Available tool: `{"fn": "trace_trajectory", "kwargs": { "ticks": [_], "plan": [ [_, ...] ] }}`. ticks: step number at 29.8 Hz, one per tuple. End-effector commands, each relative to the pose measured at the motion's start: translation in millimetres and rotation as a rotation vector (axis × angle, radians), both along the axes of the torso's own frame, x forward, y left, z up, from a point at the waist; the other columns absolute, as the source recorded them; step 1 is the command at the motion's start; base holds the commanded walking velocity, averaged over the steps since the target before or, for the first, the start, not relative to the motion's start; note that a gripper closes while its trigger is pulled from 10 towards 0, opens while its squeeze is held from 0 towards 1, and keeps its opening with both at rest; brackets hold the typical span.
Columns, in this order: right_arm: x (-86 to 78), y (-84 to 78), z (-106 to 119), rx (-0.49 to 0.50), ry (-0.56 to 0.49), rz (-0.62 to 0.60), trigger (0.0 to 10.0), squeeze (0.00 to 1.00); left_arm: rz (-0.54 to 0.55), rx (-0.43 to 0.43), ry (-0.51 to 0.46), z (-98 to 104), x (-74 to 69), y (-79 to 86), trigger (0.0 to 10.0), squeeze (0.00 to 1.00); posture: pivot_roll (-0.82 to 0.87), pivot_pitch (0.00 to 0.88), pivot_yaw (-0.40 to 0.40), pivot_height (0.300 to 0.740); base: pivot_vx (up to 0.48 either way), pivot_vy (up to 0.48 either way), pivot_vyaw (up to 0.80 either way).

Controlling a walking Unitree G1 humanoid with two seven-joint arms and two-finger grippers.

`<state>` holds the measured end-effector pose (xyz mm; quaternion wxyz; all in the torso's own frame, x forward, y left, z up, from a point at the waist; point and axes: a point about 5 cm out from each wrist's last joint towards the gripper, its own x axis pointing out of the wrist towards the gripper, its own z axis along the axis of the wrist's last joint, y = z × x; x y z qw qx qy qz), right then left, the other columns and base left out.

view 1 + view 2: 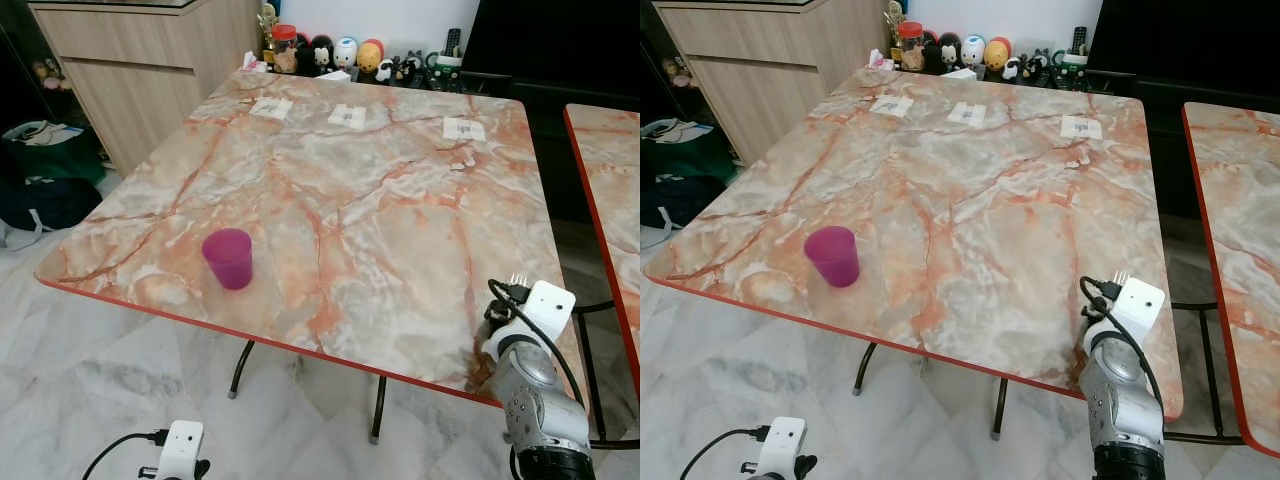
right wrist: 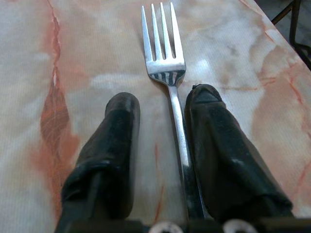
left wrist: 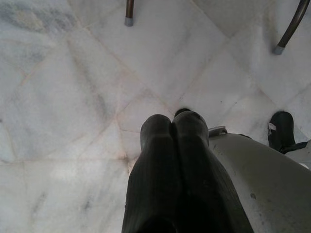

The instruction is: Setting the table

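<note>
Fork lies flat on the marble table, right gripper spread wide around its handle, one finger touching it. Left gripper hangs pinched together over the floor; pink cup stands near the table's front edge.

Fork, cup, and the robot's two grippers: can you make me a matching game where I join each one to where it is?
Things:
1. fork
2. purple cup
3. left gripper
4. right gripper

Places:
A. hanging low over the white floor, fingers together
B. standing upright near the table's left front edge
C. lying on the marble top between two black fingers
D. over the table's right front corner, fingers apart

Pairs: 1-C, 2-B, 3-A, 4-D
</note>
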<state>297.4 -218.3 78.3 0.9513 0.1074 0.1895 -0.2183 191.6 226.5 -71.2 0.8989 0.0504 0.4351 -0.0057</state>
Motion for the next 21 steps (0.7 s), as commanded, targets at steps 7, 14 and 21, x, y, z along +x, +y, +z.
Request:
{"fn": "trace_trajectory", "kwargs": {
  "ticks": [7, 14, 21],
  "plan": [
    [-2.8, 0.8, -7.6, 0.037, 0.021, 0.008, 0.0, 0.0, 0.004, -0.011, 0.036, -3.7, -6.6, 0.3, 10.0, 0.0, 0.05, 0.082, -0.012, 0.74, 0.0, 0.0, 0.0],
    [-2.8, 1.3, -8.7, 0.035, 0.021, 0.018, 0.0, 0.0, 0.004, -0.016, 0.036, -3.9, -6.7, -0.5, 10.0, 0.0, 0.05, 0.082, -0.013, 0.74, 0.0, 0.0, 0.0],
    [-3.4, 3.3, -11.1, 0.031, 0.03, 0.034, 0.0, 0.0, -0.002, -0.02, 0.043, -4.2, -6.7, -1.1, 10.0, 0.0, 0.05, 0.082, -0.016, 0.74, 0.0, 0.0, 0.0]
  ]
}}
